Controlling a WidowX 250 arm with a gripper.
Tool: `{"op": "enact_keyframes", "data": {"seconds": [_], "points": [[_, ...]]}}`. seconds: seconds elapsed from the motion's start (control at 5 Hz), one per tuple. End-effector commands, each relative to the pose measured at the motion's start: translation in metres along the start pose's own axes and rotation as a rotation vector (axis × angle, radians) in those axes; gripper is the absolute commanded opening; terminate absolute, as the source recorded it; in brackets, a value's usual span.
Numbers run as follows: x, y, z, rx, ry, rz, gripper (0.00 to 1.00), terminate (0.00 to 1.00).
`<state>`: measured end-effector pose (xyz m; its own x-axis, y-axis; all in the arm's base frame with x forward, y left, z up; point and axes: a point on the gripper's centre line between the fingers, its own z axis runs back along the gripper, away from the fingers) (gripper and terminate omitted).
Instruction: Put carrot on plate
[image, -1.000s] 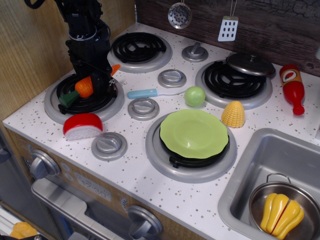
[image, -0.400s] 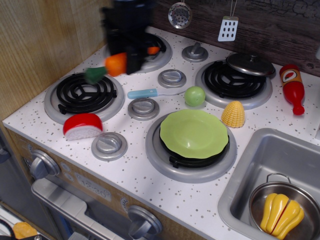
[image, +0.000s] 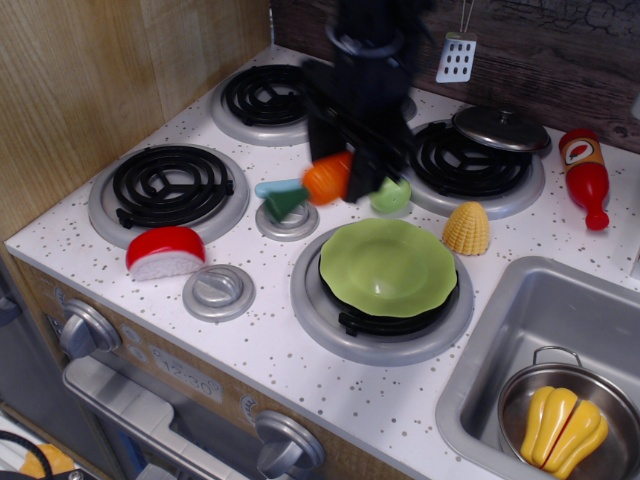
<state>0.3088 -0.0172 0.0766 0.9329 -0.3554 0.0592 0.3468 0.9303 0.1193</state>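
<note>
Your end effector (image: 350, 172) pinches the carrot (image: 318, 184) crosswise, clear of the desk (image: 270, 340), so it can drop flat onto the plate (image: 388, 267) just beside it.

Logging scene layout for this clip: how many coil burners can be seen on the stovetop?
4. Front-left burner is bare; back-left burner sits partly behind the arm; back-right burner has a lid on its edge; the front-right burner lies under the plate.
</note>
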Motion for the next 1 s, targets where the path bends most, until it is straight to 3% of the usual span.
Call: {"op": "enact_keyframes", "data": {"seconds": [0.0, 0.2, 0.4, 0.8], "points": [[0.0131, -0.0176, -0.0041, -0.045, -0.081, -0.021, 0.0, 0.0], [0.0168, -0.0185, -0.0118, -0.011, -0.127, -0.014, 0.0, 0.0], [0.0155, -0.0217, -0.0111, 0.044, -0.149, 0.001, 1.0, 0.0], [0.0155, -0.0217, -0.0111, 0.044, -0.149, 0.001, 1.0, 0.0]]}}
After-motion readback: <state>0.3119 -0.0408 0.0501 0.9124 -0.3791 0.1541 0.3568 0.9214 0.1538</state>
